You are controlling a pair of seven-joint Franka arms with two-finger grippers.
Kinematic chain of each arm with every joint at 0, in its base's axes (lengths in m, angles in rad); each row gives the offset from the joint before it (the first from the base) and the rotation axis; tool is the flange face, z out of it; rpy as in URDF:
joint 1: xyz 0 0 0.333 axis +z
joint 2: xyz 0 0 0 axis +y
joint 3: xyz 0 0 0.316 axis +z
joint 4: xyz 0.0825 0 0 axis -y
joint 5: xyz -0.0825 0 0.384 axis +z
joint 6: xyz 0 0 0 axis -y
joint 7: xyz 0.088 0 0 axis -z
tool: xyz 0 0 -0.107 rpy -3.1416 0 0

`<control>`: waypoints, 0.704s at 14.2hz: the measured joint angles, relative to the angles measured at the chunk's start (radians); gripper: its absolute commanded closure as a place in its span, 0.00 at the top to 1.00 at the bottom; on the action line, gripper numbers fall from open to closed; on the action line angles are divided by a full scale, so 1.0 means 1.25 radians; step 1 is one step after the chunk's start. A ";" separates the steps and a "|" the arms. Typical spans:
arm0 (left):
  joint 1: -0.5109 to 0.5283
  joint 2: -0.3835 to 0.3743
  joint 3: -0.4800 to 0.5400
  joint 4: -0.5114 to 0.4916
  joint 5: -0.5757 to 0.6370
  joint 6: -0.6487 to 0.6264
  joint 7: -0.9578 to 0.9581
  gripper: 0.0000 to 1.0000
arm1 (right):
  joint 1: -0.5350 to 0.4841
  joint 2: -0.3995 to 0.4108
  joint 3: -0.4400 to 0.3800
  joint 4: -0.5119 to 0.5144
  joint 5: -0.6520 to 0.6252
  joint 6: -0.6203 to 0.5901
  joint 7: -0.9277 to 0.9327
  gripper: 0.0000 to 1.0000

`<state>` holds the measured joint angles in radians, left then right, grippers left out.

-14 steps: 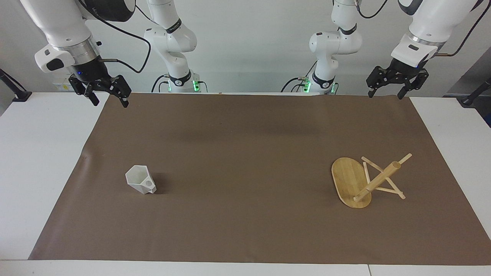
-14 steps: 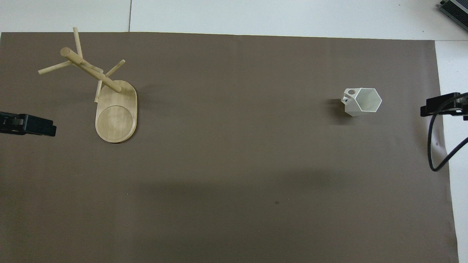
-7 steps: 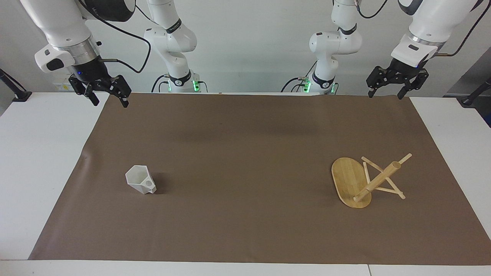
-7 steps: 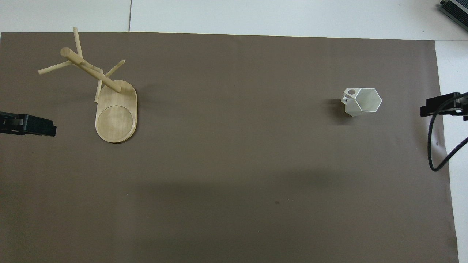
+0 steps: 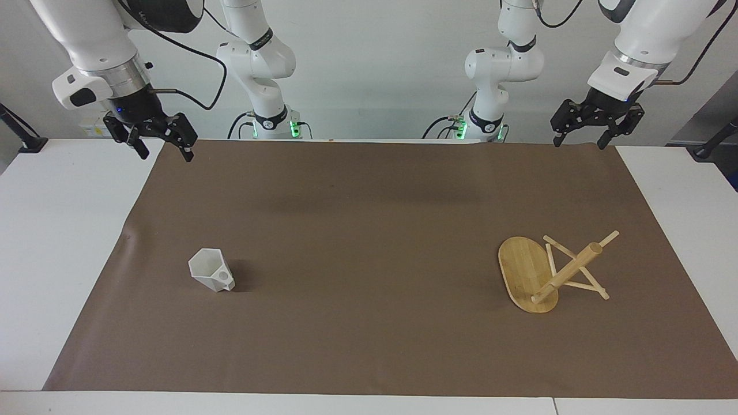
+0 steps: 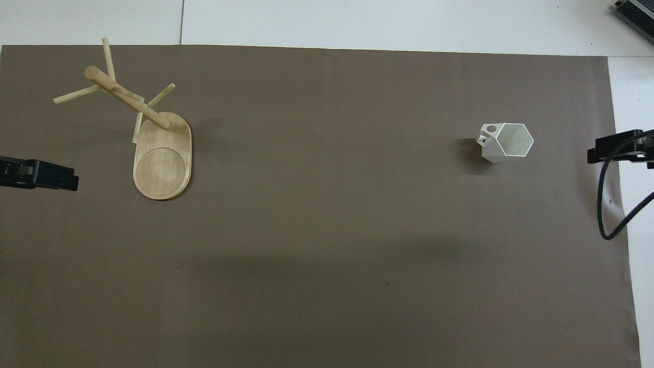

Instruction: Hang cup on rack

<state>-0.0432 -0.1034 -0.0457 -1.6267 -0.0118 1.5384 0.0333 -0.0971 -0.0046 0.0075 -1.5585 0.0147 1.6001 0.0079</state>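
The white angular cup (image 5: pixel 210 270) stands upright on the brown mat toward the right arm's end, its handle with the round hole turned away from the robots; it also shows in the overhead view (image 6: pixel 505 141). The bamboo rack (image 5: pixel 524 271) stands on its oval base toward the left arm's end, its post (image 6: pixel 125 97) and pegs bare. My right gripper (image 5: pixel 166 154) is open and empty, raised over the mat's corner near its base. My left gripper (image 5: pixel 579 144) is open and empty, raised over the mat's other near corner. Both are well apart from the cup and rack.
The brown mat (image 5: pixel 369 230) covers most of the white table (image 5: pixel 52 242). A black cable (image 6: pixel 610 204) hangs by the right gripper. Two further white arms stand at the robots' end of the table (image 5: pixel 259 63).
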 measured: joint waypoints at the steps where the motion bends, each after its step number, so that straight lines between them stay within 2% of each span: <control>1: 0.000 0.000 0.000 0.000 0.000 0.000 0.000 1.00 | 0.000 0.000 0.000 -0.005 0.000 0.005 0.000 1.00; 5: 0.000 0.000 0.000 0.000 0.000 0.000 0.000 1.00 | -0.001 -0.013 -0.003 -0.076 0.000 0.122 0.014 1.00; 10: 0.000 0.000 0.000 0.000 0.000 0.000 0.000 1.00 | -0.007 -0.014 -0.005 -0.169 0.000 0.234 0.123 1.00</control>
<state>-0.0432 -0.1034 -0.0457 -1.6267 -0.0118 1.5384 0.0333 -0.1054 -0.0224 0.0008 -1.7695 0.0148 1.8926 0.1619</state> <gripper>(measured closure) 0.000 0.000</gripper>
